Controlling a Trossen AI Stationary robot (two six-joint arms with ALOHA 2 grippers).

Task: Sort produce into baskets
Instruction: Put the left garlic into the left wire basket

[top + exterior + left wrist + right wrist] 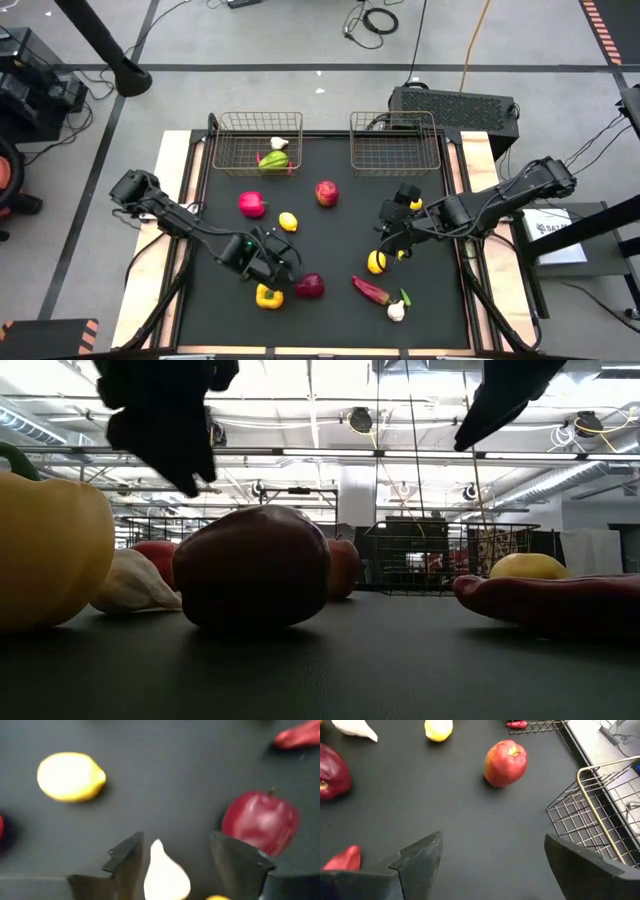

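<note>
Black tabletop [330,230]: produce lying scattered, baskets [257,141] sitting at the far edge, left one already holding pieces. I am hovering the left gripper [175,865], jaws parted, astride white garlic [165,875] for pickup. I am keeping the right gripper [490,860] wide open, empty, nearing the right basket [600,815].

Grey floor [300,40], cables [372,18]; ceiling lights [300,380]
</note>
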